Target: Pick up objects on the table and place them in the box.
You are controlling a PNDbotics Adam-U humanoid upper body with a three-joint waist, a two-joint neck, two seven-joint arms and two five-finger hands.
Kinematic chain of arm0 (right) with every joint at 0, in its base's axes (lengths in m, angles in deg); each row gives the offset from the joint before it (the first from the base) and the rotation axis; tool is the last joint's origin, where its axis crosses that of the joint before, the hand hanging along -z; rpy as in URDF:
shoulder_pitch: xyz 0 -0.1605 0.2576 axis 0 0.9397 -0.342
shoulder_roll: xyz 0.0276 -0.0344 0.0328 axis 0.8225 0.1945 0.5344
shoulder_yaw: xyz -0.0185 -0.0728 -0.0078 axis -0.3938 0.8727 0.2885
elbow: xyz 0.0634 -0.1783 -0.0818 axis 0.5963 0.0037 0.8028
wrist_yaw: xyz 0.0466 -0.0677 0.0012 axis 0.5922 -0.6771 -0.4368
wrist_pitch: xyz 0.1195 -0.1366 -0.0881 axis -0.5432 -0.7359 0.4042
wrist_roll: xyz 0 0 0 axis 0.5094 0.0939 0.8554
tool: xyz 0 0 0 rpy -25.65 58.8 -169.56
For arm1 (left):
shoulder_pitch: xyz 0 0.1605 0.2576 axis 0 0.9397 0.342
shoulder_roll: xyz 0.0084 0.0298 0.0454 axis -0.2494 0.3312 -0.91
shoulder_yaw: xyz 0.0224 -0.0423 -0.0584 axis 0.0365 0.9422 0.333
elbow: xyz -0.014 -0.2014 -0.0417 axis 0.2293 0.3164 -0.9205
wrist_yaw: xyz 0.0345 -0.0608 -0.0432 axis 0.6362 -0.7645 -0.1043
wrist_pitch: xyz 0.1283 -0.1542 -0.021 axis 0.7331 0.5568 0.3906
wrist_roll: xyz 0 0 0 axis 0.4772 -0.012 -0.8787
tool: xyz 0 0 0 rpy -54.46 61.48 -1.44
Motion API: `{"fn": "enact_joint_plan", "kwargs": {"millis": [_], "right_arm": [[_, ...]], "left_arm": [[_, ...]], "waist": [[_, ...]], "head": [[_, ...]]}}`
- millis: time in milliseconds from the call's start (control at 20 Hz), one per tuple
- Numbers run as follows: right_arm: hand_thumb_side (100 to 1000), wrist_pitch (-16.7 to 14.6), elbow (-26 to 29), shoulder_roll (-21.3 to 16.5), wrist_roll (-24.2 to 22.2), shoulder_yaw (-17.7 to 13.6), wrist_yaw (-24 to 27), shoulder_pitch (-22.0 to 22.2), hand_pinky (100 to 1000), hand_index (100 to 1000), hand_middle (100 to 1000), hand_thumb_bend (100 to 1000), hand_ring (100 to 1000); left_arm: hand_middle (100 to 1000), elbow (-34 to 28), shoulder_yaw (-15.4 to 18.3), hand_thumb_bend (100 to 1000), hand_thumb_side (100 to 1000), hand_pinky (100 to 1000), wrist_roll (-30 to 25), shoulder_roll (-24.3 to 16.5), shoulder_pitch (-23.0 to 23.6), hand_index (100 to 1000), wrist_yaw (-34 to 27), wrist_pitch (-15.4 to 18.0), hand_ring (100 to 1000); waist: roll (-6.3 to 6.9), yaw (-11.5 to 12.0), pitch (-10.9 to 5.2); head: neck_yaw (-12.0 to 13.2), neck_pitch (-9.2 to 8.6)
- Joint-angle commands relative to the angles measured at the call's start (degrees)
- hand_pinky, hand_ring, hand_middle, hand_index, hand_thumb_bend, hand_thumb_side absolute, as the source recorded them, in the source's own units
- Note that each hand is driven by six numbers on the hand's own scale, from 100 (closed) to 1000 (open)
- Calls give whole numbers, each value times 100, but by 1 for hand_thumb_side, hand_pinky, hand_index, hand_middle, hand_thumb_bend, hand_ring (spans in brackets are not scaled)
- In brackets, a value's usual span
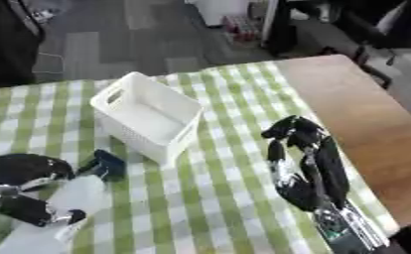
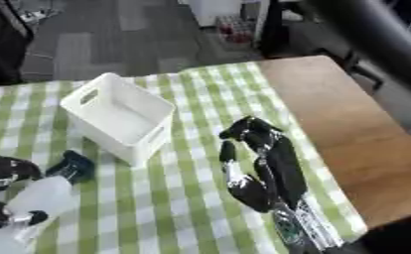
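Both eyes look down at a moderate slant from the robot's head, across the table [image 1: 348,99]; the right view sits slightly rightward; both share the box [image 1: 148,116] and the table's far right corner.

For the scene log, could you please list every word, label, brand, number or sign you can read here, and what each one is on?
None can be read.
White box: plain walls, no print visible.
White bottle with dark cap, held in the left hand: no label legible.
Right hand: a greenish patch near the wrist, too blurred to read.
Green checked tablecloth: pattern only.
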Motion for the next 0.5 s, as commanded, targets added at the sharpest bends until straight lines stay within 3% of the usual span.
{"fn": "enact_joint_plan", "kwargs": {"millis": [50, 300, 350, 400, 450, 500], "right_arm": [[1000, -17, 78, -100, -1, -45, 19, -29, 316, 614, 534, 100, 456], [1000, -1, 78, -77, -7, -31, -4, -13, 316, 614, 534, 100, 456], [1000, 3, 78, -73, -7, -30, -9, -11, 315, 613, 534, 100, 456], [1000, 6, 78, -68, -4, -29, -15, -9, 315, 613, 534, 100, 456], [1000, 10, 78, -65, 0, -30, -19, -8, 315, 613, 534, 100, 456], [1000, 14, 78, -58, 5, -33, -24, -6, 315, 613, 533, 100, 456]], "left_arm": [[872, 18, -27, 425, 1000, 775, -260, -34, -69, 893, 197, 358, 917], [876, 78, -85, 473, 1000, 783, -422, -17, -71, 906, 449, 533, 920], [843, 84, -99, 413, 1000, 774, -458, -18, -63, 887, 502, 579, 851], [846, 89, -112, 423, 1000, 777, -504, -16, -50, 893, 575, 635, 860], [731, 92, -111, 338, 1000, 630, -529, -13, -40, 831, 633, 675, 641], [656, 78, -104, 315, 1000, 485, -514, -10, -19, 796, 692, 709, 540]], "waist": [[18, 6, -42], [10, 28, -43], [8, 32, -43], [6, 38, -43], [4, 43, -43], [1, 52, -42]], "head": [[15, -18], [22, -18], [18, -18], [12, -18], [6, -18], [-3, -18]]}}
